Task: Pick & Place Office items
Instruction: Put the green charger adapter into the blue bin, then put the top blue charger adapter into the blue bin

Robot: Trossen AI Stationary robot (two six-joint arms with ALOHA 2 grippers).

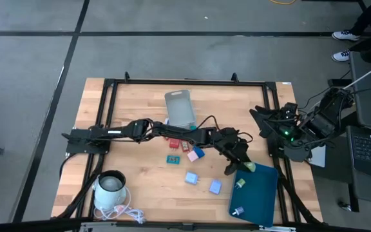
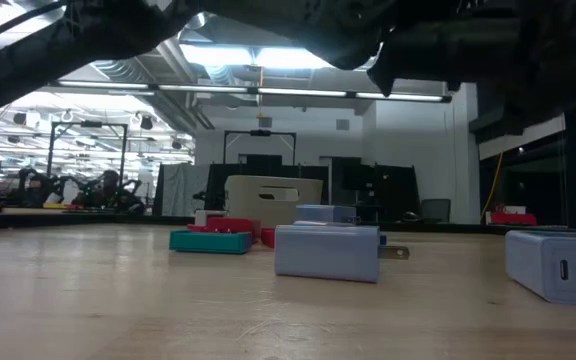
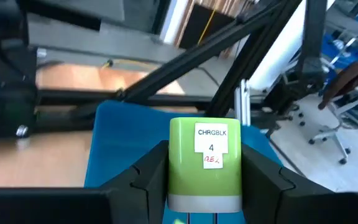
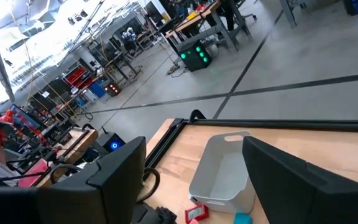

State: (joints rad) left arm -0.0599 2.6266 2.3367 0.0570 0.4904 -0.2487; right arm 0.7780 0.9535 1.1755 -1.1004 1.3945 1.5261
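My left gripper (image 1: 248, 166) reaches across the table and is shut on a green charger block (image 3: 205, 160) labelled CHRGBLK 4, over the far left corner of the dark-teal tray (image 1: 263, 193). Two small pieces (image 1: 240, 183) lie on that tray. Other office items lie flat on the wood: red (image 1: 172, 142), teal (image 1: 172, 158), pink (image 1: 192, 156), blue (image 1: 199, 153) and two light blue blocks (image 1: 190, 177). In the low view the teal piece (image 2: 210, 241) and a light blue charger (image 2: 328, 250) show. My right gripper (image 4: 194, 152) is open, parked at the table's right edge. My left gripper pinches the green block by its two opposite side faces (image 3: 174, 168), one finger (image 3: 148, 177) on each side. The fingers come slanting down from the table's left. The labelled face is toward the wrist camera, with the grey pronged end (image 3: 204, 208) nearest it. The block hangs over the tray's corner (image 3: 114, 134).
A translucent grey bin (image 1: 180, 108) stands at the far middle of the table. A white kettle with a cable (image 1: 111, 188) sits at the near left corner. A black frame rail (image 1: 185, 82) runs round the table. Bare wood lies between the kettle and the pieces.
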